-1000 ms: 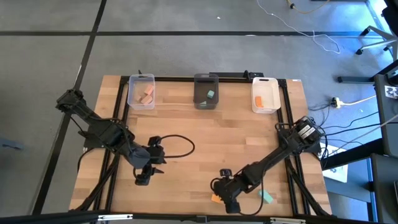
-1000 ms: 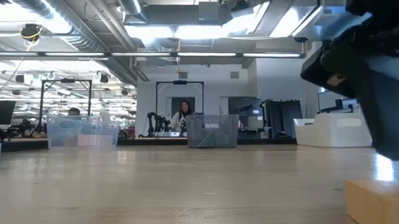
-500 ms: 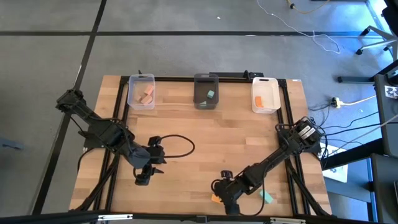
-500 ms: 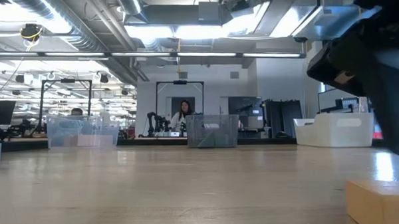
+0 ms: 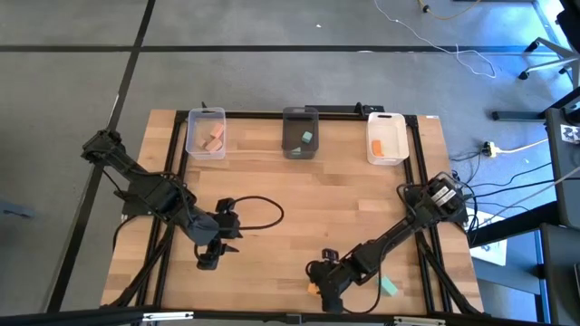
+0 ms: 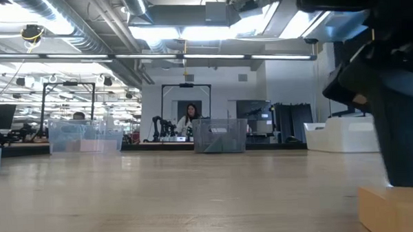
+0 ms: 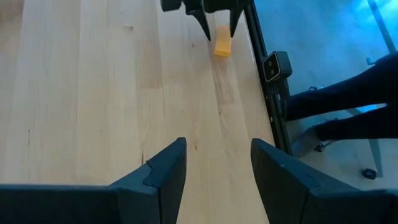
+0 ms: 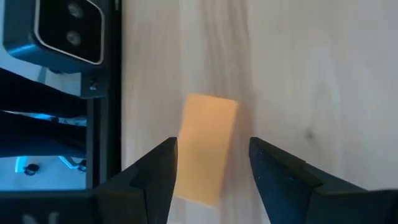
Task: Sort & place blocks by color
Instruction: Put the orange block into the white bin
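An orange block (image 8: 206,155) lies flat on the table near its near edge, and it also shows in the high view (image 5: 313,289) and the low view (image 6: 396,209). My right gripper (image 8: 212,144) is open and hangs over it, one finger on each side, and no touch shows. A teal block (image 5: 390,287) lies to its right. My left gripper (image 7: 217,144) is open and waits over the table's left half (image 5: 208,258). Other blocks rest in the three bins at the far edge.
At the far edge stand a clear bin (image 5: 207,133) with tan blocks, a dark bin (image 5: 301,133) with a teal block and a white bin (image 5: 387,139) with orange. A black cable loop (image 5: 258,213) lies by my left gripper. The table's near edge is close to the orange block.
My right gripper has shifted a little toward the table's left and come down over the orange block, staying open. The block has stayed where it was.
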{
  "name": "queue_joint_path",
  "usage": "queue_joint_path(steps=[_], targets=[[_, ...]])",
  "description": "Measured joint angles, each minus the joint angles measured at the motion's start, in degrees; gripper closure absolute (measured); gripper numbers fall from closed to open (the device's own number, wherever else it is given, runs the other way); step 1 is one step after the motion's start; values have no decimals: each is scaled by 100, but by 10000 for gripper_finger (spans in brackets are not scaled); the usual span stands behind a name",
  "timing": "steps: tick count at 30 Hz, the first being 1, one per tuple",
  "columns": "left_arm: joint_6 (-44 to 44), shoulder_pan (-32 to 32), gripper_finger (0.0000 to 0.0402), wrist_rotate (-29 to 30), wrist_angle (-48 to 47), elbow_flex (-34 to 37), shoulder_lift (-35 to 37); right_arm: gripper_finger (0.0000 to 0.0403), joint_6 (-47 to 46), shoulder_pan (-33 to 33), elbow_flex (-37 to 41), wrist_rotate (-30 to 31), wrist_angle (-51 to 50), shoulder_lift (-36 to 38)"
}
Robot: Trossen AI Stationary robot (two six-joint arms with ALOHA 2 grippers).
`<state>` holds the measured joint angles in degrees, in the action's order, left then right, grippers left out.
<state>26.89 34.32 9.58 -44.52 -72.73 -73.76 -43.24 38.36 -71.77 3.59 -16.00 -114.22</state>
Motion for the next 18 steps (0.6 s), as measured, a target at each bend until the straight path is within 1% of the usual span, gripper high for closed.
queue_joint_path(steps=[3,7,11,18], targets=[[0,0,232,-2,-5,0,0,203,82,26,0,-6,217,-88],[-2,-1,232,-1,-34,0,0,203,116,22,0,0,194,-120],[-2,-1,232,0,-85,0,0,203,183,22,0,189,193,-128],[-45,-1,232,42,-94,0,0,203,145,25,-12,182,261,-247]])
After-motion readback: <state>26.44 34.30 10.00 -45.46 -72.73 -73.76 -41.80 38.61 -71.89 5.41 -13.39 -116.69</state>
